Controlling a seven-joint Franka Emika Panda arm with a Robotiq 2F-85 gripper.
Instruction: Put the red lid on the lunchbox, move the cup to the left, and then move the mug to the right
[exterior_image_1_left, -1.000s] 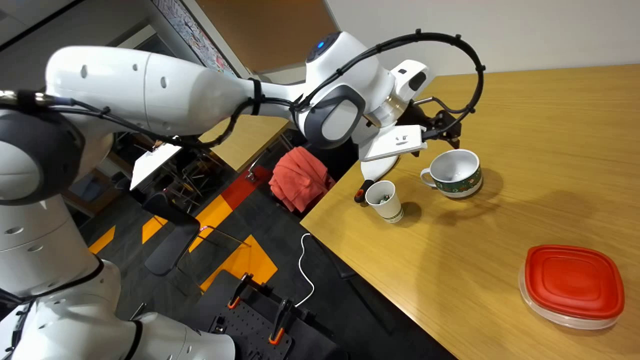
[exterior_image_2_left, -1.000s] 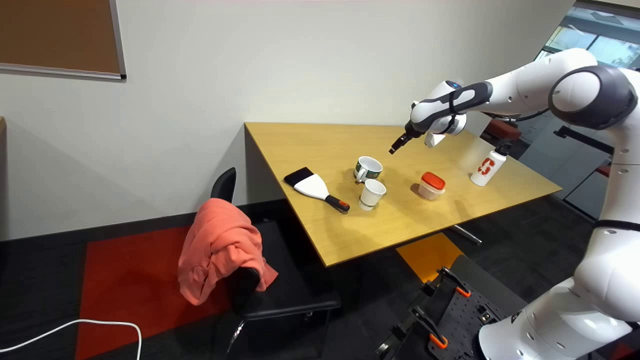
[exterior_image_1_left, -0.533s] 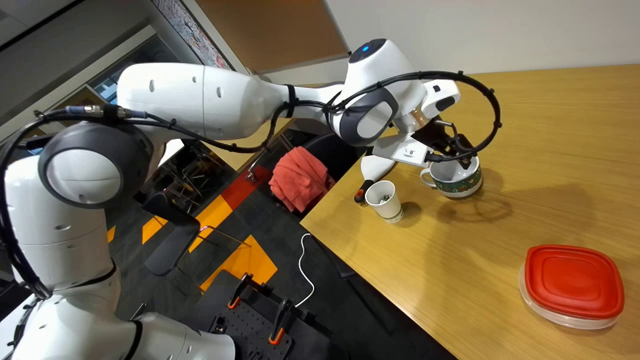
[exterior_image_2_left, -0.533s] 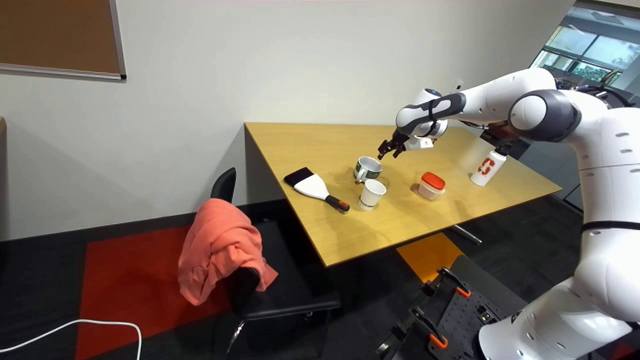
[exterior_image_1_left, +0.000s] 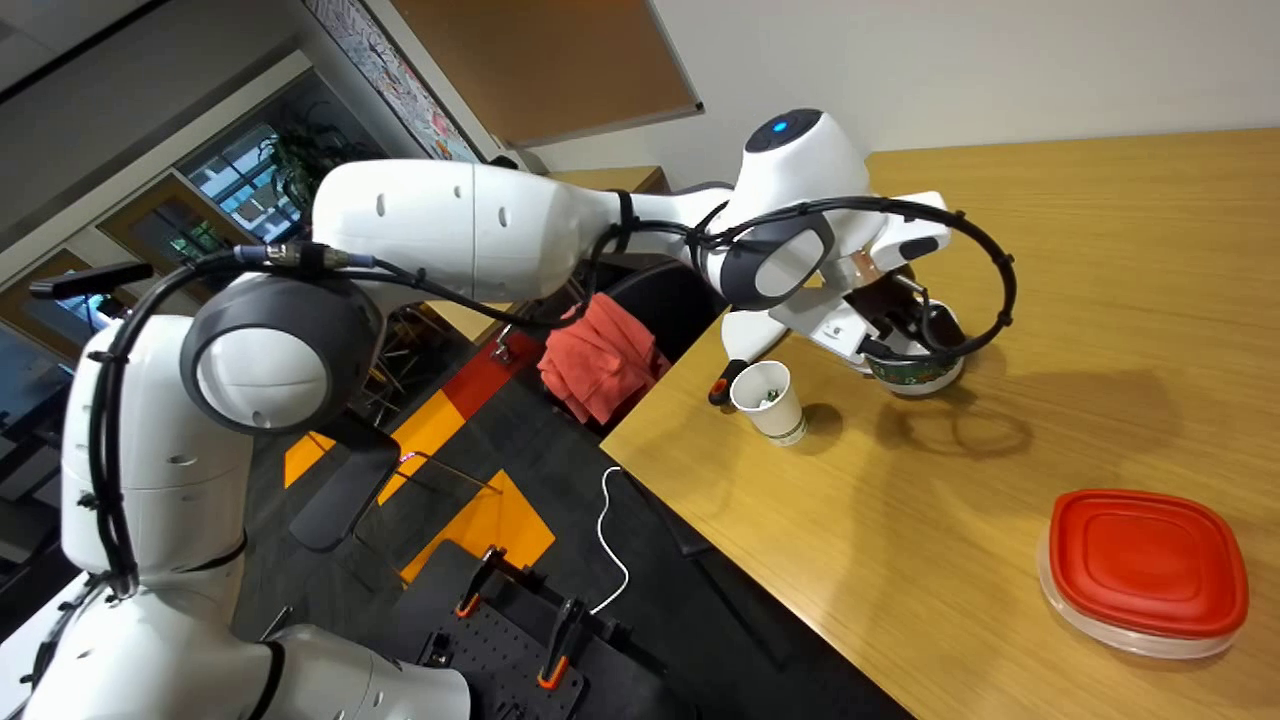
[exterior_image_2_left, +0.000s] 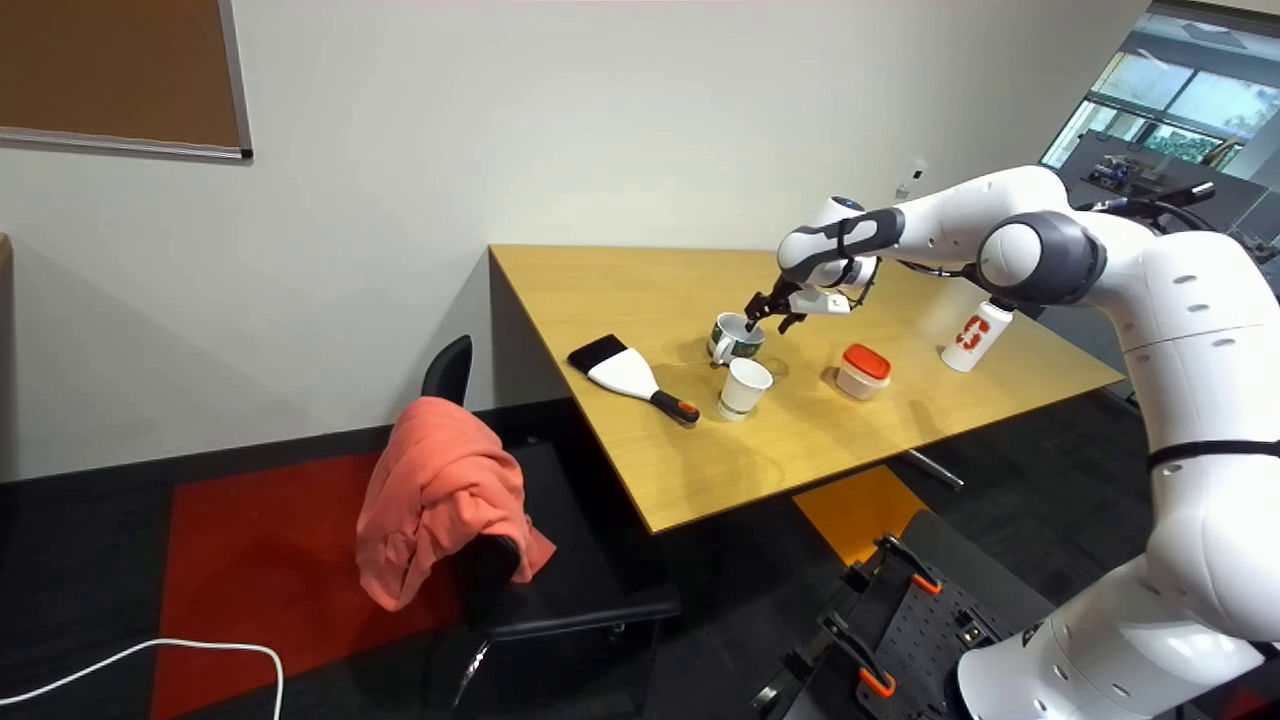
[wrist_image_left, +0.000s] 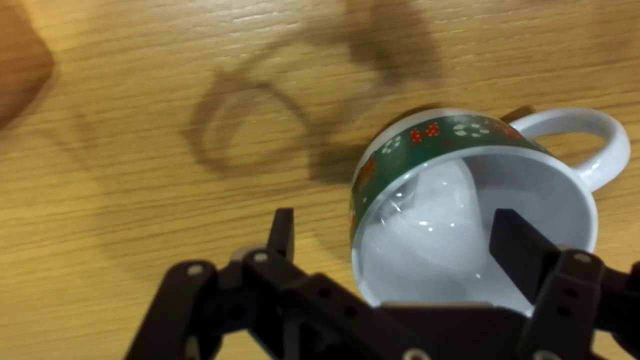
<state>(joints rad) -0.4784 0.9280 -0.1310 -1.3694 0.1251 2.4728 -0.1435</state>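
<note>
The red lid (exterior_image_1_left: 1148, 562) sits on top of the see-through lunchbox (exterior_image_1_left: 1120, 638); in an exterior view the lunchbox (exterior_image_2_left: 860, 384) is right of both white vessels. The cup (exterior_image_1_left: 772, 408), white paper with bits inside, stands upright near the table's front edge. Just behind it is the mug (exterior_image_2_left: 737, 337), white with a green patterned band. My gripper (exterior_image_2_left: 768, 326) is open over the mug's rim. In the wrist view one finger (wrist_image_left: 522, 247) is over the mug's (wrist_image_left: 435, 137) mouth, the other outside its rim over the table. Nothing is gripped; contact with the mug cannot be told.
A white-headed brush (exterior_image_2_left: 625, 375) with a black handle lies left of the cup. Toward the table's right end stands a white bottle (exterior_image_2_left: 977, 336) with a red emblem. A chair draped with coral cloth (exterior_image_2_left: 440, 500) is beside the table, and a wall rises behind.
The arm has swung over and lowered, bringing my gripper from behind and above the mug to its rim. Lid, lunchbox, cup and mug have stayed in place.
</note>
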